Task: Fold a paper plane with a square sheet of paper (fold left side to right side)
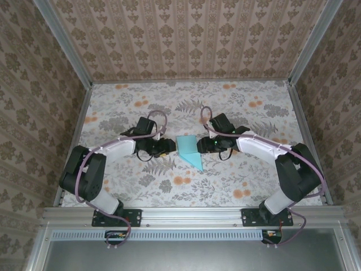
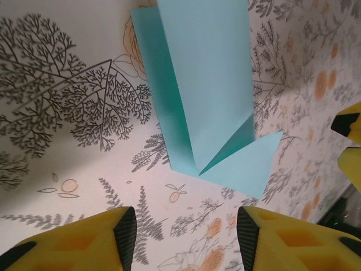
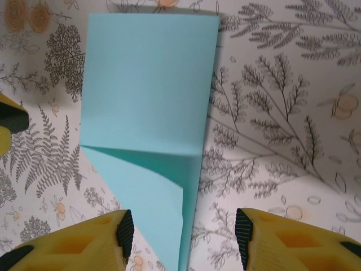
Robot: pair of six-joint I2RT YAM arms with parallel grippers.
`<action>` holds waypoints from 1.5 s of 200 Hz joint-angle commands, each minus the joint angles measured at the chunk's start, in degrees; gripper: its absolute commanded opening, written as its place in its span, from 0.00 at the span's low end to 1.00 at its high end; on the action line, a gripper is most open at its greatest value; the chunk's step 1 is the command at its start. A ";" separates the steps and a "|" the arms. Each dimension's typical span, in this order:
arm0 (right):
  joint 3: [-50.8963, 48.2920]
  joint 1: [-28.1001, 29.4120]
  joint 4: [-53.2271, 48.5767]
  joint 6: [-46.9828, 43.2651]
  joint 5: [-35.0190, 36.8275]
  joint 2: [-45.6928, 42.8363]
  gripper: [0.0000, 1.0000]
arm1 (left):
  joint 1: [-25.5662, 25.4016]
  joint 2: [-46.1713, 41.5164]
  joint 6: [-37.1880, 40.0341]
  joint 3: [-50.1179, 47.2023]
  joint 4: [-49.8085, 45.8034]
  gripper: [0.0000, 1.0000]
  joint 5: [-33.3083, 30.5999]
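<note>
Light-turquoise folded paper sheet point(image 1: 189, 151) lies on floral table point(image 1: 225, 180) between left gripper point(image 2: 186, 226) and right gripper point(image 3: 183, 226), both parted, holding nothing.

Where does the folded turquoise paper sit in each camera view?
Top external: folded turquoise paper, near the picture's centre.
Left wrist: upper centre, running off the top edge.
Right wrist: centre-left, narrowing down to the bottom edge.
Shared landmark: the fern-print table cover under it.

No readable text, label, brand, number or sign anywhere.
</note>
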 commanded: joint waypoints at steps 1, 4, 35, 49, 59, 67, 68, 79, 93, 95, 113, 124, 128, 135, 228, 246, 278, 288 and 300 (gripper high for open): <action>-0.40 0.01 1.75 -4.23 -3.97 2.50 0.53 | -0.31 2.27 -8.02 -1.03 10.28 0.53 4.52; -0.39 0.08 1.82 -4.20 -4.07 2.55 0.53 | -0.37 2.58 -8.36 -1.02 10.81 0.53 4.57; -1.89 2.47 1.96 -4.90 0.73 0.02 0.54 | -1.17 6.18 -10.17 -0.14 13.11 0.53 5.82; -2.46 4.88 0.88 -5.67 5.28 -1.73 0.55 | -1.58 7.44 -10.55 0.52 13.84 0.52 6.24; -3.20 7.04 0.63 -6.11 8.51 -3.22 0.58 | -1.80 8.30 -10.58 1.23 13.88 0.52 6.45; -3.96 8.71 0.93 -6.33 11.04 -4.10 0.60 | -1.98 8.77 -10.65 1.62 13.94 0.51 6.54; -4.04 8.93 0.97 -6.35 11.29 -4.15 0.60 | -2.02 8.85 -10.70 1.72 13.96 0.51 6.59; -5.18 11.11 1.94 -6.20 12.98 -4.79 0.60 | -2.15 9.50 -11.13 2.23 14.47 0.49 7.02; -5.91 13.89 3.13 -6.18 15.34 -4.64 0.61 | -2.33 10.13 -12.02 2.79 15.75 0.45 7.93; -5.95 14.27 3.21 -6.13 15.78 -4.60 0.61 | -2.33 10.19 -12.26 2.91 15.96 0.44 8.06; -5.02 17.69 3.39 -6.66 19.94 -3.13 0.62 | -2.42 10.15 -13.04 3.71 16.61 0.37 8.61; -4.01 18.74 3.00 -6.73 21.73 -1.67 0.62 | -2.42 10.05 -13.17 4.25 16.40 0.34 8.68; -3.59 18.95 2.89 -6.81 22.29 -1.20 0.62 | -2.42 9.97 -13.22 4.43 16.31 0.33 8.66; -3.12 19.35 2.80 -6.91 23.25 -0.39 0.62 | -2.42 9.88 -13.38 4.73 16.26 0.31 8.68; 0.45 20.33 1.73 -8.05 27.79 5.45 0.55 | -2.68 10.21 -13.51 7.00 14.86 0.28 8.96; 0.48 20.33 1.74 -7.95 28.61 5.72 0.53 | -2.68 10.12 -13.35 7.17 14.68 0.28 8.94; 0.68 20.33 1.64 -7.54 29.21 6.19 0.46 | -2.68 10.07 -13.00 7.12 14.11 0.28 8.76; 0.73 20.32 1.68 -7.52 29.03 6.29 0.42 | -2.68 10.00 -12.85 7.20 13.75 0.28 8.69; 0.72 20.32 1.53 -7.48 28.84 6.34 0.38 | -2.68 9.81 -12.61 7.14 13.45 0.29 8.69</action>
